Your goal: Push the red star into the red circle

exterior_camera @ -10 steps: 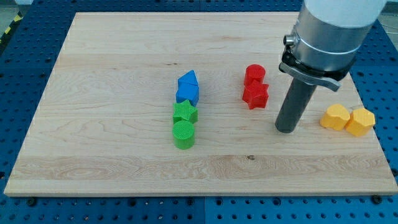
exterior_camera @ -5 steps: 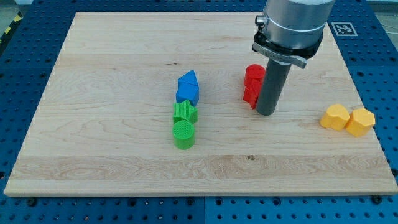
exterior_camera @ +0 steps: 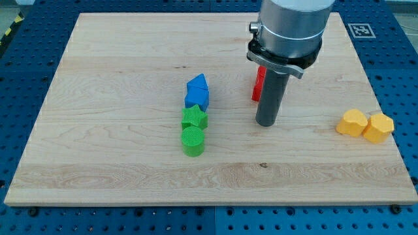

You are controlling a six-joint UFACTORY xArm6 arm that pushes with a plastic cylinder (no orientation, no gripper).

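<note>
On the pale wooden surface (exterior_camera: 117,85), the leftmost things are four ribbed plastic blocks in a touching column left of centre. A blue block of irregular angular shape (exterior_camera: 197,84) sits at twelve o'clock, a second blue angular block (exterior_camera: 197,99) sits under it, then a green star block (exterior_camera: 194,117), then a green round cylinder block (exterior_camera: 192,141) at six o'clock.

Next comes the arm's dark rod — my tip (exterior_camera: 265,123) rests on the surface at about three o'clock from the green star, well apart from it. The end effector is this plain rod, with nothing to part or clamp.

Only a red sliver (exterior_camera: 258,85) shows at the rod's left edge, at about twelve o'clock from my tip — whether it is the red star or the red circle, I cannot tell.

Far right, two yellow faceted blocks (exterior_camera: 353,123) (exterior_camera: 379,127) touch side by side.
</note>
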